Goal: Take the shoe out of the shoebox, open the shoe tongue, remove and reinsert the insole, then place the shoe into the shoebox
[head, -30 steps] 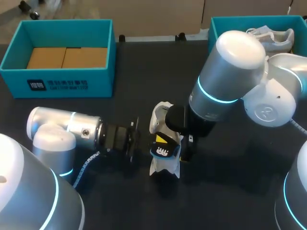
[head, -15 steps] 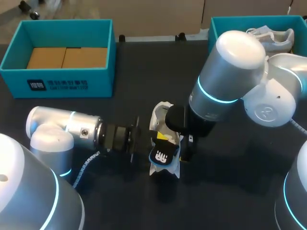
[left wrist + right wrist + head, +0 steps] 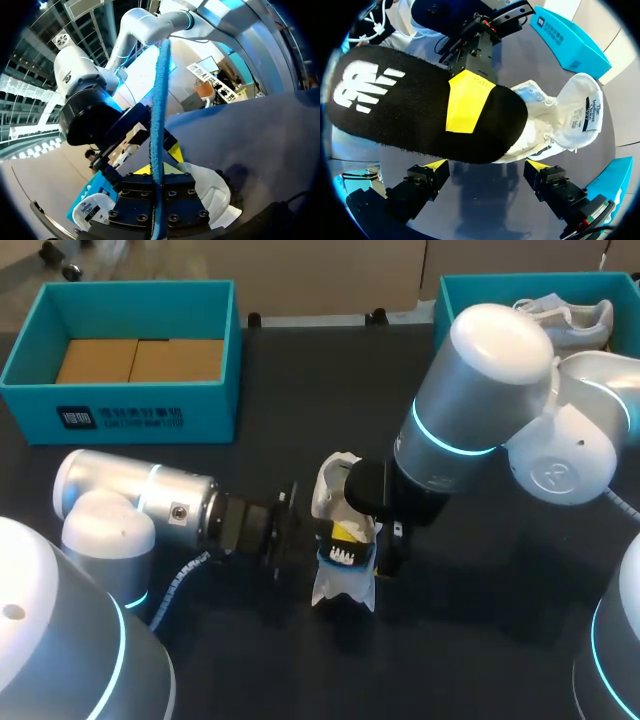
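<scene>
silver arms [image 3: 480, 390], cyan rings [image 3: 437, 440], black wrists [image 3: 245, 525]

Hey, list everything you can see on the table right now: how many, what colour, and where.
table: one, black, under everything.
left shoebox: one, teal, far left corner.
cardboard panels: two, tan, side by side inside the left shoebox.
right shoebox: one, teal, far right corner.
boxed shoe: one, white-grey, in the right shoebox.
table shoe: one, white, mid-table between the arms.
insole: one, black top with a white logo, blue underside, held over the table shoe.
left pincer: one, yellow tips, shut on the insole.
right pincer: one, yellow tips, open, at the table shoe.
</scene>
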Controlling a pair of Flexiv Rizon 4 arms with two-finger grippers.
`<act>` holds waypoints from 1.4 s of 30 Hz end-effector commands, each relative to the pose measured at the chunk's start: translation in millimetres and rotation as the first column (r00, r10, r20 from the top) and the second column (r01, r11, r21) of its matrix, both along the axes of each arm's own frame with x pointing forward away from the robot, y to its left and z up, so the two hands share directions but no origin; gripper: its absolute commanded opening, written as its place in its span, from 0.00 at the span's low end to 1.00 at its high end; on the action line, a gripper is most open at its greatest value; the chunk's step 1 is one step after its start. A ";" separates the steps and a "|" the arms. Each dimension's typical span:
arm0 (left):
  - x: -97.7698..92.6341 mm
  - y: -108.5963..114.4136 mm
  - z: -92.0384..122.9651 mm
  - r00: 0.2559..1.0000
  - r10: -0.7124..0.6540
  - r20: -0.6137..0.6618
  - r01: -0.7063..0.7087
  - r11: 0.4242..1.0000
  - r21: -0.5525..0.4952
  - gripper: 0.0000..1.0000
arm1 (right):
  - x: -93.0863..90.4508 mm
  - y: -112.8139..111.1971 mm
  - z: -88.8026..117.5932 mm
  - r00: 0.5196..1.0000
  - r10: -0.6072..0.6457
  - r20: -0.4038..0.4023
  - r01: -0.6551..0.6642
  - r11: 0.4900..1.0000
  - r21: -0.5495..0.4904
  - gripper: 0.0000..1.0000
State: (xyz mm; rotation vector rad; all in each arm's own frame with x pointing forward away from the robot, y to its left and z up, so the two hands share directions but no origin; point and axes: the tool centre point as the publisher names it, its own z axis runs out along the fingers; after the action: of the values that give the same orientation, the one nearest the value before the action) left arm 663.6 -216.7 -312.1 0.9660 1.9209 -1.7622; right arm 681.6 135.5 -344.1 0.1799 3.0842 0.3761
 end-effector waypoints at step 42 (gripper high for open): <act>2.4 1.4 3.3 0.997 0.022 0.077 -0.024 0.999 0.025 0.24 | -0.5 0.4 -1.6 1.000 0.000 0.001 0.000 1.000 0.001 1.00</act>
State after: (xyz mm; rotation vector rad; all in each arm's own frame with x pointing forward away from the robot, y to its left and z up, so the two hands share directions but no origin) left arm 669.0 -218.8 -313.1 0.9960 1.8959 -1.6735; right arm 681.6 135.6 -344.2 0.1798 3.0842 0.3761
